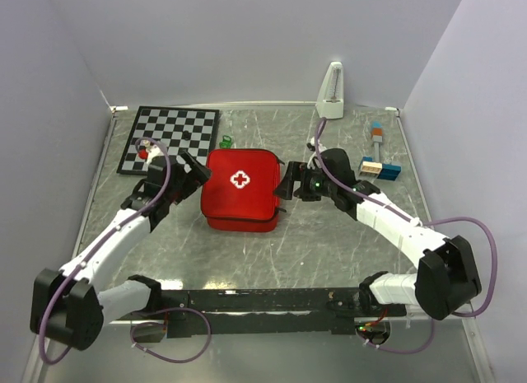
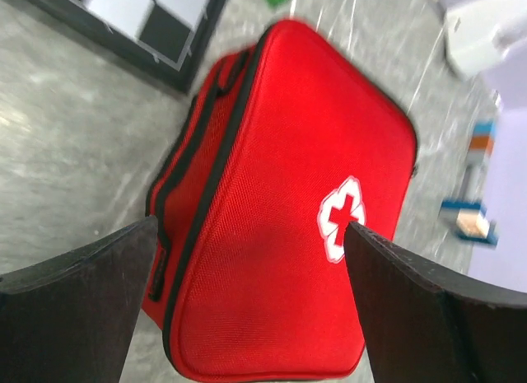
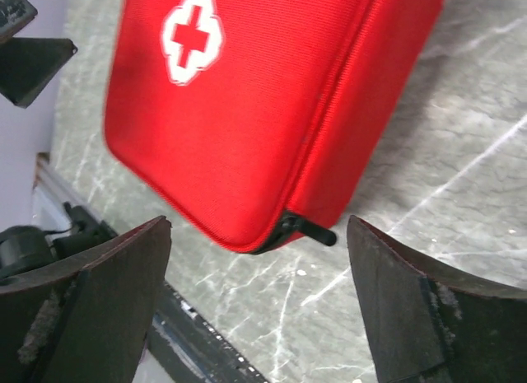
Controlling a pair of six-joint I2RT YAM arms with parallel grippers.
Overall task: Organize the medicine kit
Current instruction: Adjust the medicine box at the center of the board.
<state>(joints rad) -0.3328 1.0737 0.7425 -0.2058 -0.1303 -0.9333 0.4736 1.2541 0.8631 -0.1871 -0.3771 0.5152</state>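
The medicine kit (image 1: 240,189) is a red zipped-shut case with a white cross on its lid, lying flat mid-table. My left gripper (image 1: 194,168) hovers at the kit's left side. It stands open, its dark fingers spread over the case's near corner (image 2: 280,193) without touching it. My right gripper (image 1: 287,182) sits at the kit's right edge, also open. In the right wrist view the red case (image 3: 247,95) fills the top, and its black zipper pull (image 3: 311,229) sticks out at the corner, between the fingers but apart from both.
A black-and-white chessboard (image 1: 169,138) lies at the back left. A small green item (image 1: 224,140) sits beside it. A white upright object (image 1: 332,91) stands at the back. Blue and orange blocks (image 1: 379,165) lie at the right.
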